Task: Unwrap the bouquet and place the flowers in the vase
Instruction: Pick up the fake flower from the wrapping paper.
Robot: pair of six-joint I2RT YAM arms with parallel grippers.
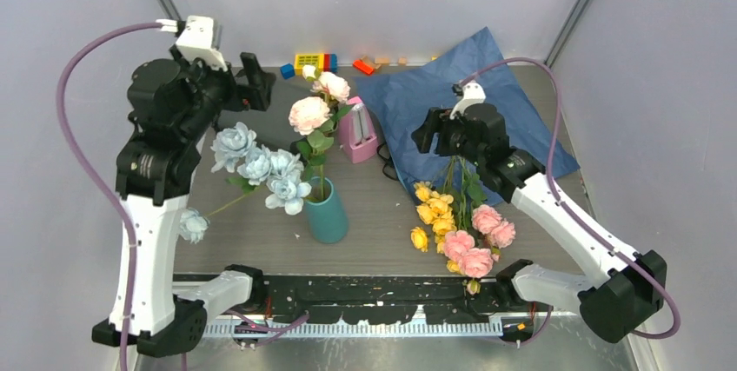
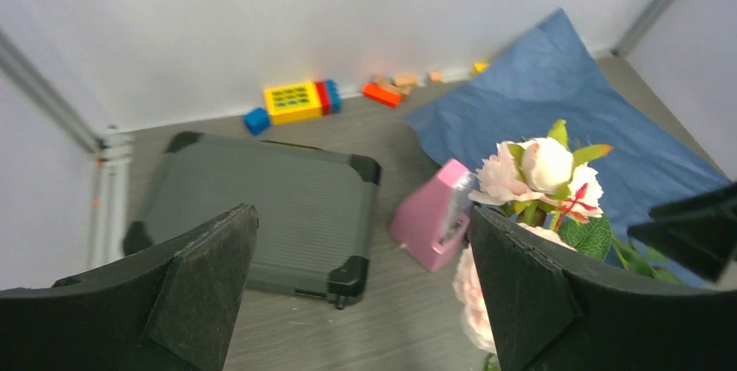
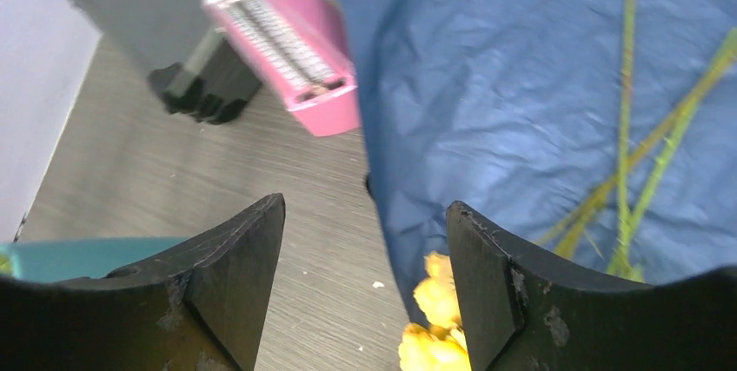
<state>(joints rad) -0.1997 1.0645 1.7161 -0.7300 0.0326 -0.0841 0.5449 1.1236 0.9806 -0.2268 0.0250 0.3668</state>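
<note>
Your left pincer [image 2: 361, 215] hangs open and empty over the surface [image 1: 382, 215] near its back left corner; your right pincer [image 3: 365, 206] is open above the loose flowers [image 1: 445, 219] by the front edge. The vase [image 1: 327, 212] stands mid-front, holding blooms [image 1: 261, 167].

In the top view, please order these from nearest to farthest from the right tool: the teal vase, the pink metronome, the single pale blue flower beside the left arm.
From the right tool:
1. The pink metronome, just to its left.
2. The teal vase, centre, toward the front.
3. The single pale blue flower, far left.
</note>
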